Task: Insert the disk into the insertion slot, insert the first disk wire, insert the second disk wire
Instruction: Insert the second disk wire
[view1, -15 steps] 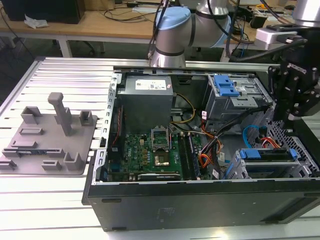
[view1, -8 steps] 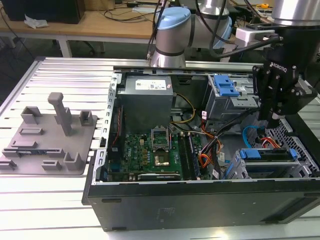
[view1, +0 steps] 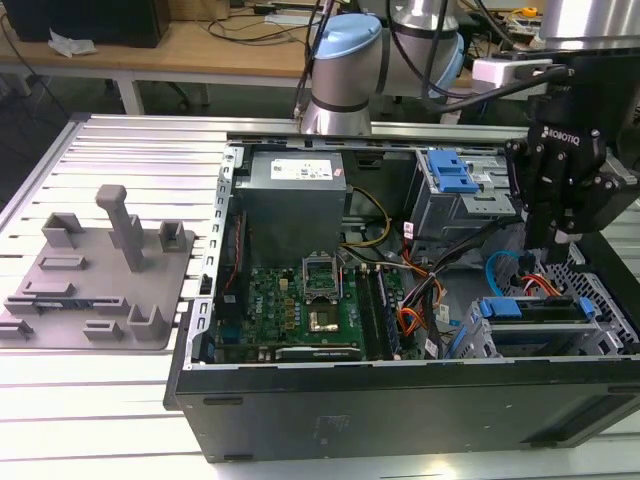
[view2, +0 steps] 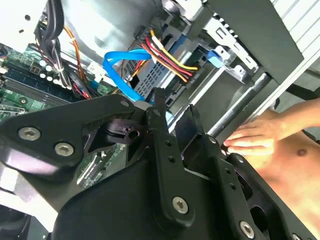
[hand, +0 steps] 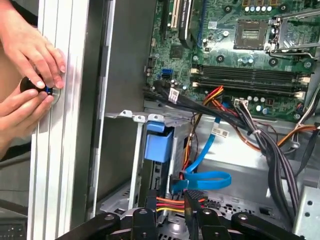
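Sitting on the ridged metal table (view1: 120, 400) is a big black computer case (view1: 400, 400), lying open. A grey plastic block (view1: 100, 270) rests on the table just beside the case. The black gripper (view1: 555, 240) hangs over the case, just above the insertion slot (view1: 475, 335). It is half open. The disk (view1: 530, 309) sits in that slot inside the case, with its blue frame showing. A blue wire (hand: 205, 150) and a red and yellow wire bunch (hand: 170, 202) loop inside the case near the disk. Outside the case, one hand (hand: 32, 47) and a second hand (hand: 20, 110) pinch a small black knob (hand: 30, 84).
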